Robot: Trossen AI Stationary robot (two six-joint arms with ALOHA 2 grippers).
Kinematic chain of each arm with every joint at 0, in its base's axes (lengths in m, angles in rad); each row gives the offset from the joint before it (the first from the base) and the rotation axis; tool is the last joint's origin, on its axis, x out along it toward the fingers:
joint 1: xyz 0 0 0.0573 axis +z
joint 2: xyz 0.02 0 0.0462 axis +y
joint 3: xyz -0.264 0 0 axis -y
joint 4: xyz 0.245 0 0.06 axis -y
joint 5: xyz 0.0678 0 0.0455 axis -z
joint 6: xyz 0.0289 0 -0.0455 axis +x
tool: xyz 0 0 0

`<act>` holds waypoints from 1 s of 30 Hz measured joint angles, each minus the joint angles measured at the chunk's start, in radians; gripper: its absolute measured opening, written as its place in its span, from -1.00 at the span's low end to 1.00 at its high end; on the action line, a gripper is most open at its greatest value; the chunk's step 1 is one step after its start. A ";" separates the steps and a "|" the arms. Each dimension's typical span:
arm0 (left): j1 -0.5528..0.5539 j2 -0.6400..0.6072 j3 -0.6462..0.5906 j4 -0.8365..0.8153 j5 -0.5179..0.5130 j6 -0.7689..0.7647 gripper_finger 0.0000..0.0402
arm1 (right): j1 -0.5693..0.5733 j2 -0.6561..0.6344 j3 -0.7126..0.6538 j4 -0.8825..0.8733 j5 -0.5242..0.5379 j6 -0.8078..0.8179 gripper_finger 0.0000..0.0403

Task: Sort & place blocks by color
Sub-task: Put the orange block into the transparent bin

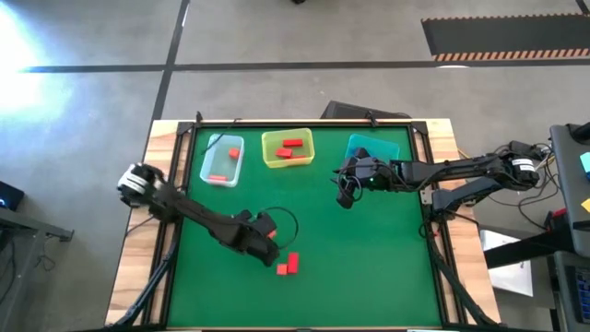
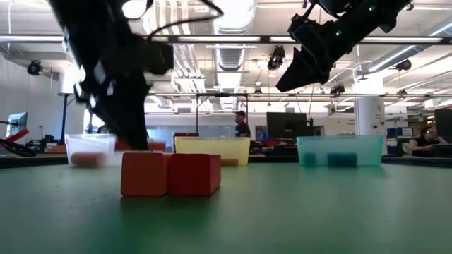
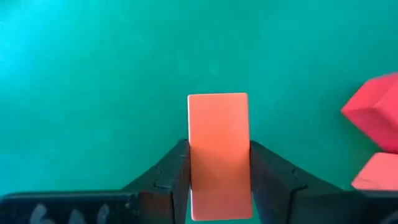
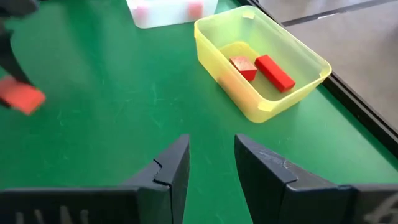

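My left gripper (image 1: 265,236) is over the near middle of the green mat, shut on an orange-red bar (image 3: 217,124). Two loose blocks lie side by side just beyond it toward the near edge: an orange-red one (image 2: 145,173) and a red one (image 2: 192,174). My right gripper (image 1: 346,190) hangs open and empty above the mat, in front of the teal bin (image 1: 371,148). The clear bin (image 1: 222,159) holds orange-red blocks. The yellow bin (image 4: 261,62) holds three red blocks (image 4: 264,68). Something dark blue shows in the teal bin. My left gripper pinches the orange-red bar between its two fingers (image 3: 171,174), which sit on its two long sides at one end (image 3: 217,180). The other end sticks out past the fingertips over the mat. Whether the bar touches the mat cannot be told.
The three bins stand in a row along the mat's far edge. A raised black frame (image 1: 166,184) borders the mat. Bare mat lies between the two grippers and toward the near right corner. People and desks show in the room beyond the table.
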 joint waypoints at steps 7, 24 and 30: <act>0.150 -0.200 0.001 -0.178 -0.045 0.185 -0.44 | -0.024 -0.003 0.000 0.047 0.003 -0.054 -0.47; 0.899 -0.460 -0.242 -0.235 -0.210 0.439 -0.44 | -0.178 -0.003 0.000 0.111 0.001 -0.113 -0.69; 1.017 -0.450 -0.322 -0.095 -0.173 0.501 -0.44 | -0.188 -0.003 0.000 0.112 0.000 -0.113 -0.70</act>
